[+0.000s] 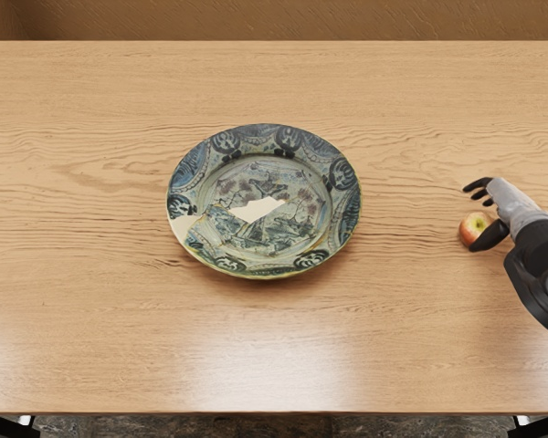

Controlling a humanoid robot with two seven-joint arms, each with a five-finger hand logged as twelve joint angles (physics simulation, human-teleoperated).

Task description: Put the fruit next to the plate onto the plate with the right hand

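A round plate point(190, 173) with a blue and cream painted pattern lies in the middle of the wooden table. To its right, well apart from it, a small red and yellow apple point(474, 224) rests on the table. My right hand point(486, 215) comes in from the right edge and sits right at the apple, with dark fingers point(478, 189) spread above it and the thumb curving below it. The fingers look open around the fruit, not closed on it. The apple still sits on the table top.
The wooden table point(91, 301) spans nearly the whole view, with its front edge near the bottom. A wide stretch of bare wood lies between the plate and the apple.
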